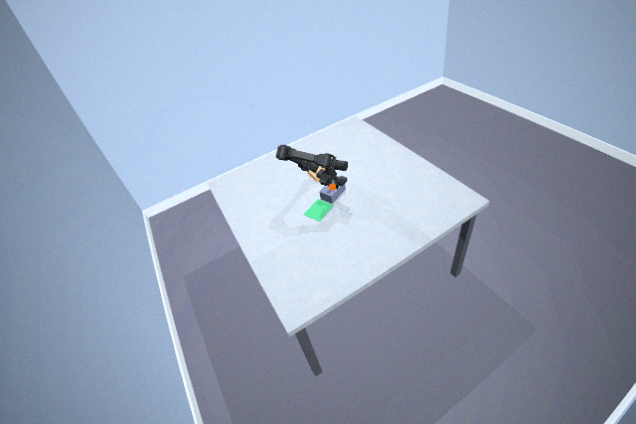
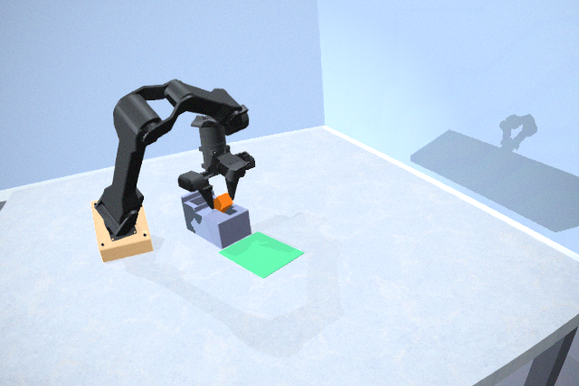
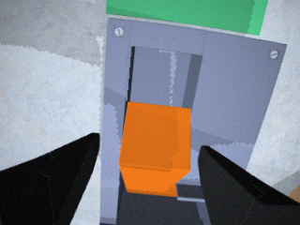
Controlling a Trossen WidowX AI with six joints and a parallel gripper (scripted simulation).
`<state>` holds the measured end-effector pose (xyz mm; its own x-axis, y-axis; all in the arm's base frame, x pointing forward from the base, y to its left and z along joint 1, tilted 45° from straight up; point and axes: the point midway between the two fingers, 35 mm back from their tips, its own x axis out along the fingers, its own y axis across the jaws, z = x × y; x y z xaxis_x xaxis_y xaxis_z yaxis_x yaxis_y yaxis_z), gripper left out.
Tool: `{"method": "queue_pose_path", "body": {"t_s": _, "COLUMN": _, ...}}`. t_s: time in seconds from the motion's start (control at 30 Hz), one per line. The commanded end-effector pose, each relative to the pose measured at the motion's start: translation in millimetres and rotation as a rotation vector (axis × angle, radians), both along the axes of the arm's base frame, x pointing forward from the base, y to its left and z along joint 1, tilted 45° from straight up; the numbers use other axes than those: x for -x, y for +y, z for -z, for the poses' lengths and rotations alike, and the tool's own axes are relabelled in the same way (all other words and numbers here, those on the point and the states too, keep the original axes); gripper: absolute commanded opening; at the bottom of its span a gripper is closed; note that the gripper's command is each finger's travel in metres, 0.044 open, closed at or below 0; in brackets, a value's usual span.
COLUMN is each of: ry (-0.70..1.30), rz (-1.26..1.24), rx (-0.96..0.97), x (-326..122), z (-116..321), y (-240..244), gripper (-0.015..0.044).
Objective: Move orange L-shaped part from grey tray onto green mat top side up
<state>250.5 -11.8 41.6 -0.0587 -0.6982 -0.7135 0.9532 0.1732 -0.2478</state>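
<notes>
The orange L-shaped part (image 3: 157, 141) (image 2: 223, 202) (image 1: 332, 186) is tipped in the pocket of the grey tray (image 3: 234, 94) (image 2: 224, 228) (image 1: 330, 197), with one end raised above the tray's top. My gripper (image 3: 150, 146) (image 2: 221, 200) is open and points down over the tray. Its two black fingers stand on either side of the raised orange end, with a gap on each side. The green mat (image 3: 187, 11) (image 2: 261, 254) (image 1: 318, 211) lies flat on the table right beside the tray. The lower end of the part is hidden in the pocket.
The arm's tan base block (image 2: 122, 242) stands on the table just behind the tray. The white table (image 2: 397, 255) (image 1: 390, 213) ends in edges at the right and front. Blue walls stand behind it.
</notes>
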Motion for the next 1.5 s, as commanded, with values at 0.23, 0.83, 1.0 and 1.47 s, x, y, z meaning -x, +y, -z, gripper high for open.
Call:
{"method": "queue_pose_path", "body": {"t_s": 0.23, "ry": 0.0, "rz": 0.0, "rx": 0.0, "x": -0.1, "z": -0.2, "y": 0.2, "gripper": 0.0122}}
{"method": "queue_pose_path", "body": {"t_s": 0.83, "ry": 0.001, "rz": 0.0, "rx": 0.001, "x": -0.1, "z": -2.7, "y": 2.7, "gripper": 0.0}}
{"method": "queue_pose_path", "body": {"t_s": 1.0, "ry": 0.003, "rz": -0.001, "rx": 0.002, "x": 0.0, "z": -8.2, "y": 7.9, "gripper": 0.0}}
{"method": "queue_pose_path", "body": {"t_s": 1.47, "ry": 0.006, "rz": -0.002, "rx": 0.003, "x": -0.6, "z": -23.3, "y": 22.6, "gripper": 0.0}}
